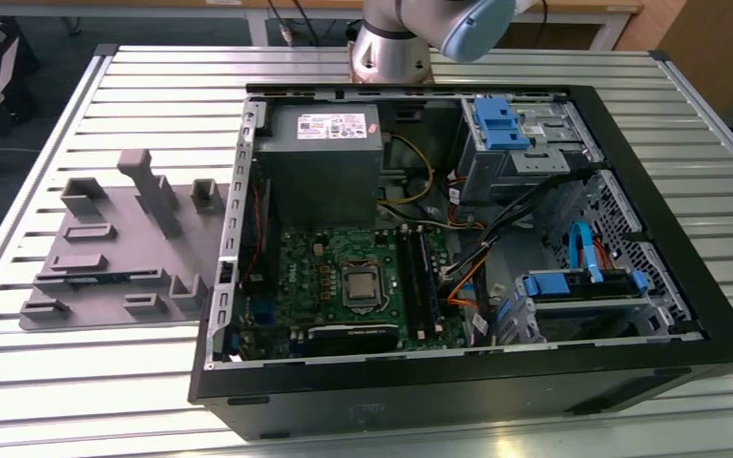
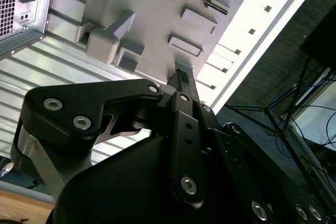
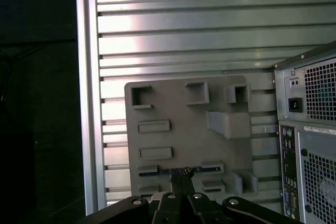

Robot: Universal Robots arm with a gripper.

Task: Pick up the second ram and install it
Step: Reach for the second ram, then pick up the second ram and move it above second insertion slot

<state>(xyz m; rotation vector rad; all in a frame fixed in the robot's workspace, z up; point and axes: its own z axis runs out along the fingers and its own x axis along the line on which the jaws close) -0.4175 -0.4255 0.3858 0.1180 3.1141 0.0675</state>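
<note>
The main risk, as it looks, is that the gripper (image 3: 181, 179), seemingly closed on nothing, would strike the top edge of the second ram (image 1: 102, 279) instead of straddling it. A skewed grasp could then wedge the stick in the gray holder tray (image 1: 125, 239). In the exterior view the ram sits in a slot toward the tray's seven o'clock side, and the tray lies at nine o'clock from the computer case (image 1: 469, 386). The arm (image 1: 392, 43) rises at the case's twelve o'clock and points the gripper down over the tray.
</note>
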